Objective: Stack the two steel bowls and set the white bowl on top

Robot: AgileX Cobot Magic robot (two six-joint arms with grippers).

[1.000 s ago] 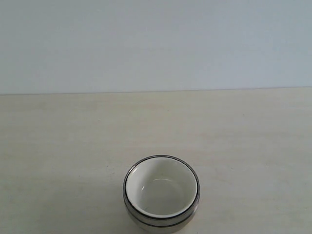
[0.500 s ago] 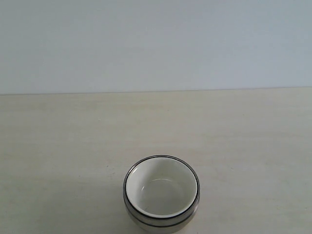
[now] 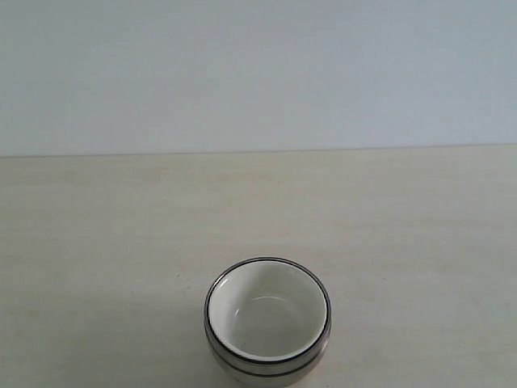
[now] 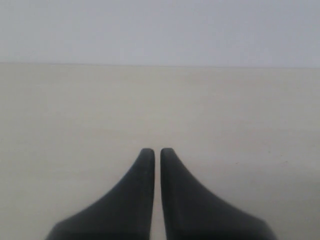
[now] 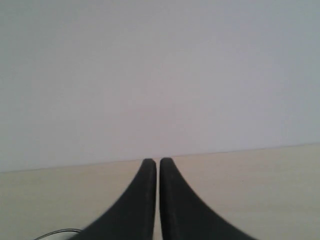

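On the desk, white bowl sits inside steel bowls; we need no further move. Left fingers, right fingers clenched empty.

The left pincer has its two dark jaws drawn nearly together, only a thin slit between the tips, gripping nothing. The right pincer shows the same closed, empty pose.

Right gripper: we see its two dark fingers set nearly together, with a hairline slit between the tips and nothing held. Behind them the pale counter meets a blank wall. A thin dark curved rim, otherwise unidentifiable, shows near the fingers' base.
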